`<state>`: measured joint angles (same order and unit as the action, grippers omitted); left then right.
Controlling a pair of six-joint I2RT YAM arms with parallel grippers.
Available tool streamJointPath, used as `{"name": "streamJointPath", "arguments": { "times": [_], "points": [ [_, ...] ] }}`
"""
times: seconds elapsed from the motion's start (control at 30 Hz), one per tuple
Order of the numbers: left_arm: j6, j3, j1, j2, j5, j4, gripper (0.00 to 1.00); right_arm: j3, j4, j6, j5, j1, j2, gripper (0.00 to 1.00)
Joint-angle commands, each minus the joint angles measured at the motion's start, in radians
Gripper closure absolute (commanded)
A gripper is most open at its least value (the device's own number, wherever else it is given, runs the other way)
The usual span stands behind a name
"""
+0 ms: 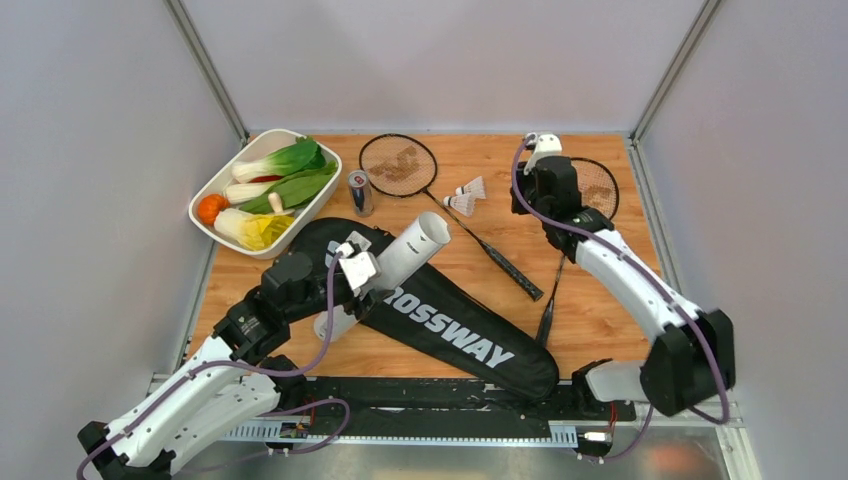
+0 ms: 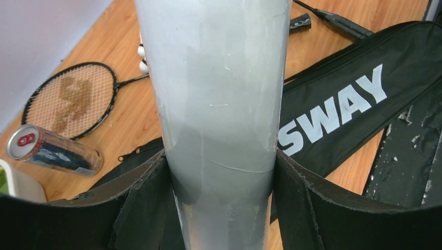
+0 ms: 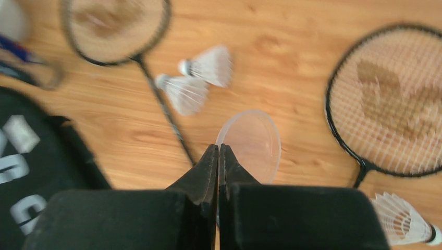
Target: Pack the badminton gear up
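My left gripper (image 1: 365, 270) is shut on the white tube (image 1: 415, 245), which slants above the black "CROSSWAY" bag (image 1: 450, 335), open mouth towards the far right. In the left wrist view both fingers (image 2: 140, 192) press the tube's (image 2: 219, 104) sides. My right gripper (image 3: 218, 148) is shut on the edge of a clear round lid (image 3: 255, 143), above the wood between the two rackets (image 1: 398, 165) (image 1: 597, 186). Two shuttlecocks (image 1: 470, 188) (image 1: 460, 204) lie together mid-table. A third shuttlecock (image 3: 398, 219) lies under the right arm.
A white tray (image 1: 205, 195) of vegetables stands at the back left. A blue-silver can (image 1: 359, 192) stands next to it, by the bag's top. The rackets' handles lie close together near the bag's right side. Grey walls close in the table.
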<state>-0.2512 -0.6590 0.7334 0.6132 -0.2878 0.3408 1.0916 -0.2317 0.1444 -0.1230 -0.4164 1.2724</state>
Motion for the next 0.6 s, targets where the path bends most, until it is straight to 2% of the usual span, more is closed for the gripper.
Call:
{"name": "streamJointPath", "arguments": {
  "times": [0.0, 0.2, 0.4, 0.57],
  "points": [
    [-0.001, -0.008, 0.004, -0.047, 0.029, -0.101, 0.97, -0.041, 0.117, 0.026, -0.020, 0.119, 0.161, 1.00],
    [0.044, 0.049, 0.004, -0.098, 0.027, -0.163, 0.96, 0.042, 0.123, 0.027, -0.022, 0.189, 0.426, 1.00],
    [0.055, 0.048, 0.004, -0.099, 0.016, -0.164, 0.96, 0.099, 0.120, 0.060, 0.007, 0.191, 0.542, 0.89],
    [0.056, 0.050, 0.004, -0.099, 0.019, -0.163, 0.96, 0.128, 0.121, 0.112, 0.060, 0.188, 0.544, 0.70]
  ]
}}
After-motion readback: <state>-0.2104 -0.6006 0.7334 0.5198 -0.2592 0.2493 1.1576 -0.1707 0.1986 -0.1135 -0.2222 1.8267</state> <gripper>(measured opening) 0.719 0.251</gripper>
